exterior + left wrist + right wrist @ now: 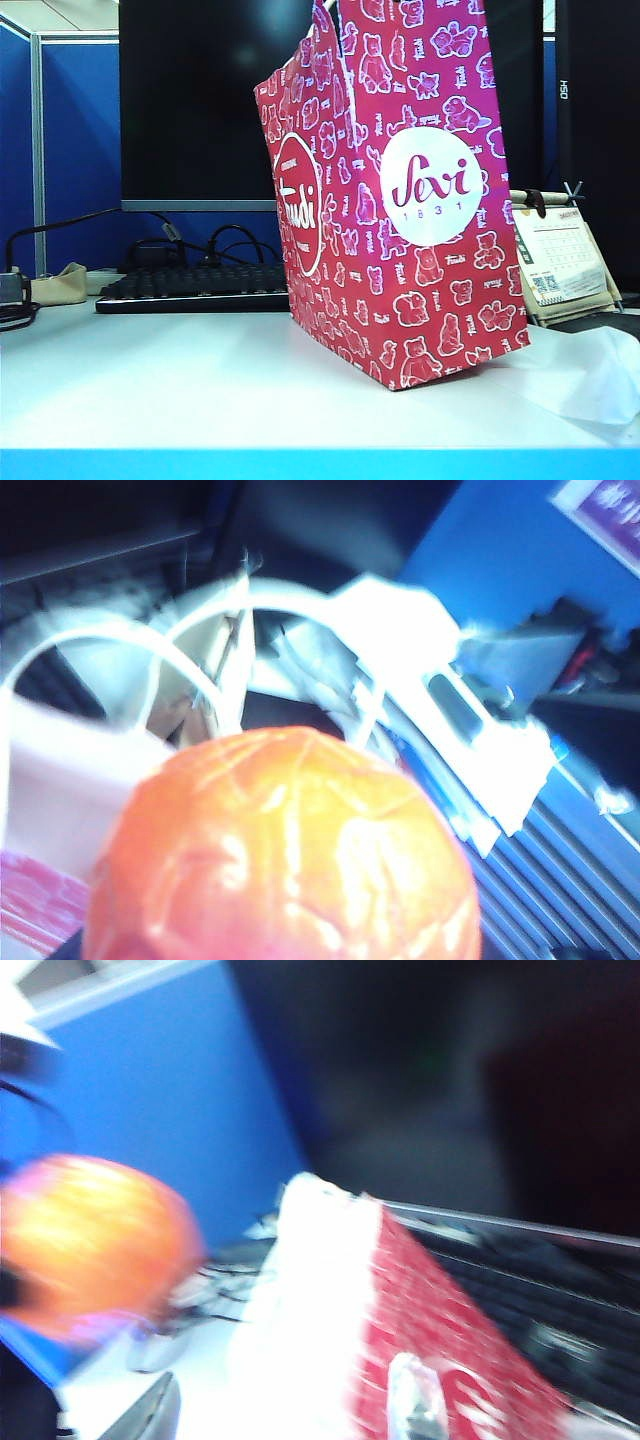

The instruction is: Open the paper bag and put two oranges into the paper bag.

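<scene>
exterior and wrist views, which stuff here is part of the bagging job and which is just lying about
Job:
- paper bag, standing on the table
- orange close before the left wrist camera
- orange close before the right wrist camera

Lying about:
- keyboard
- monitor
- desk calendar
- white tissue sheet

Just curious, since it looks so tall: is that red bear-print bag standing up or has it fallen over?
Upright. The paper bag stands on its base on the white table, its printed sides rising past the picture's top.

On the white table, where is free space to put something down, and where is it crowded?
Free: the white table in front of the black keyboard, left of the magenta paper bag. Crowded: right of the bag, with the white tissue sheet and the desk calendar.
</scene>
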Action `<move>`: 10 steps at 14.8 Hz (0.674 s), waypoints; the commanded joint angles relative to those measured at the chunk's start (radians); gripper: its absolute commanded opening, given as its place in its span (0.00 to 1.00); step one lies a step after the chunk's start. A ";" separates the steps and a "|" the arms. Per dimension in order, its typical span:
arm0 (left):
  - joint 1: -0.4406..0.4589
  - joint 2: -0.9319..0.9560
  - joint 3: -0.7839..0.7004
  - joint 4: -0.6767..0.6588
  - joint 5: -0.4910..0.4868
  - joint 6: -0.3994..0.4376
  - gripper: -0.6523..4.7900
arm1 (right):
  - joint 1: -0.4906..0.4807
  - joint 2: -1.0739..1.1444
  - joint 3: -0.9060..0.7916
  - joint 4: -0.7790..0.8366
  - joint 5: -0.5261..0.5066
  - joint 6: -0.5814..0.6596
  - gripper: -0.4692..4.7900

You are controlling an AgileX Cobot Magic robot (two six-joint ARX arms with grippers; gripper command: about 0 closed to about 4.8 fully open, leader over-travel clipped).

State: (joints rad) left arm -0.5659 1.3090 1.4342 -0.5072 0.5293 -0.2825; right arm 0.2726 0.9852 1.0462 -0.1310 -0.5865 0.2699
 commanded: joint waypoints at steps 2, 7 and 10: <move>-0.069 0.040 -0.001 -0.001 0.013 -0.032 0.11 | 0.005 0.040 0.005 0.095 -0.089 0.078 0.60; -0.105 0.090 -0.001 0.050 0.007 -0.058 0.11 | 0.010 0.087 0.005 0.144 -0.150 0.148 0.60; -0.104 0.113 -0.001 0.052 -0.018 -0.039 0.11 | 0.014 0.098 0.005 0.152 -0.149 0.150 0.59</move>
State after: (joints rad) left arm -0.6666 1.4208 1.4307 -0.4675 0.5156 -0.3370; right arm 0.2848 1.0836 1.0466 -0.0051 -0.7303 0.4149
